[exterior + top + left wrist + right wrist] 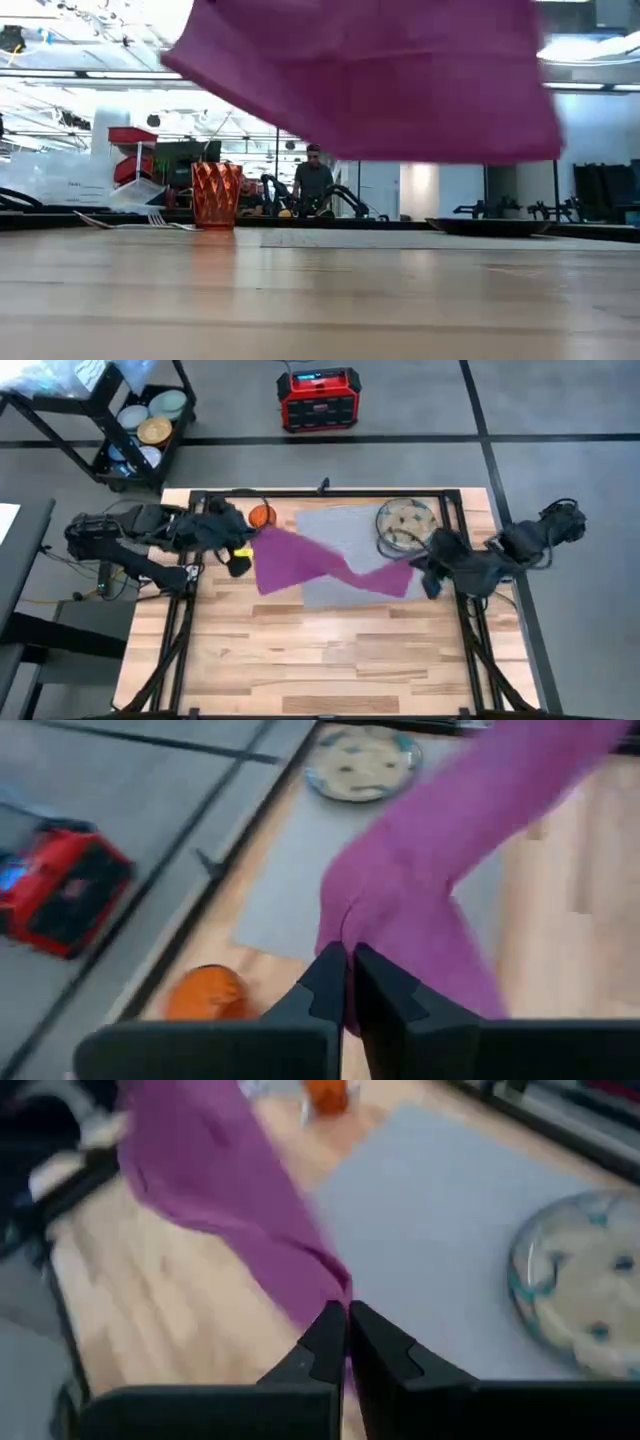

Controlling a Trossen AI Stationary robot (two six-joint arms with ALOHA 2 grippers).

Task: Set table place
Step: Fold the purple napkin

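Note:
A magenta napkin [320,563] is stretched between my two grippers above the table [330,660] and the grey mat [345,525]. My left gripper [247,550] is shut on its left end, my right gripper [418,568] on its right end. In the low view the napkin [370,80] hangs clear of the tabletop. A beige patterned plate [405,523] rests on the mat's far right corner. An orange cup [262,516] stands upright on the wood beside the mat's far left corner. A fork [150,218] lies left of the cup. My left gripper pinches the napkin's left end [345,925] between its two shut fingers, coming in from the table's left. The cloth is bunched at the fingers and runs away from them lifted off the table. My right gripper pinches the napkin's right end [325,1295] between its two shut fingers, coming in from the table's right. The cloth is gathered narrow at the fingers and widens toward the other arm, held above the table.
The near half of the wooden tabletop [330,660] is bare planks. A black frame rail [320,493] runs along the far edge. Off the table stand a red box [318,400] on the floor and a cart with dishes [145,425].

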